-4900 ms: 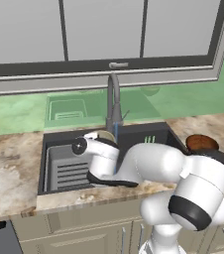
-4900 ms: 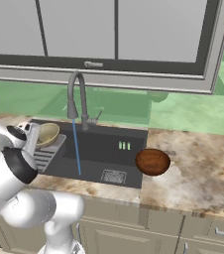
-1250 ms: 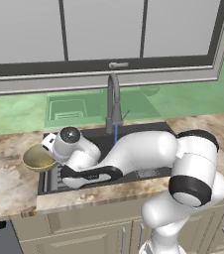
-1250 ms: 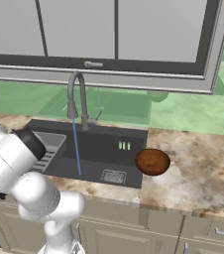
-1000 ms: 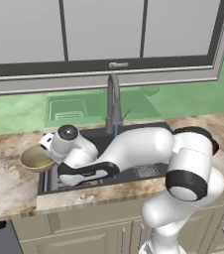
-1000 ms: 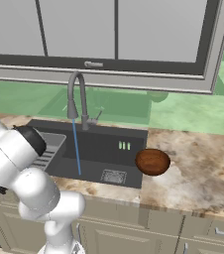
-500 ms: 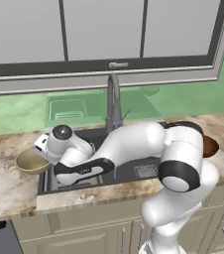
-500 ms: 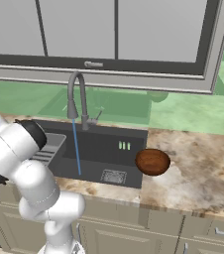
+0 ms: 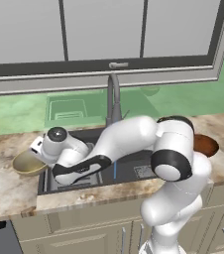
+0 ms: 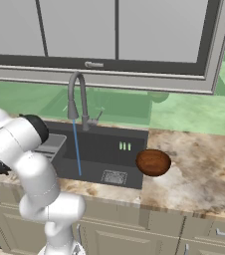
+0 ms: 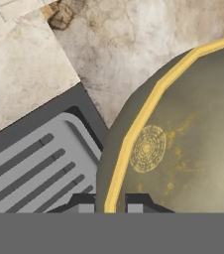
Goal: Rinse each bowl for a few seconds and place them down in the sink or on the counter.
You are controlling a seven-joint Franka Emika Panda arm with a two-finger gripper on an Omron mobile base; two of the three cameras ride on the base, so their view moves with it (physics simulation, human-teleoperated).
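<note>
My gripper [image 11: 109,206] is shut on the rim of the olive-gold bowl [image 11: 183,144], with one fingertip on each side of its yellow edge. In the left base view this bowl [image 9: 28,162] sits low over the counter [image 9: 5,183], just left of the sink [image 9: 129,166]; I cannot tell whether it touches the stone. The gripper [image 9: 38,150] is at the bowl's right edge. The dark reddish-brown bowl [image 10: 153,162] rests upright on the counter [image 10: 199,169] by the sink's [image 10: 109,147] right rim, also seen behind my arm as the brown bowl [image 9: 205,145].
A thin blue stream of water [image 10: 77,149] runs from the faucet [image 10: 77,94] into the basin. A grey slotted tray [image 11: 29,168] lies in the sink's left end, right beside the held bowl. My arm stretches across the basin in the left base view.
The arm has swung further left, carrying the olive-gold bowl from the sink's left edge out over the counter and a little lower. The brown bowl has not moved.
</note>
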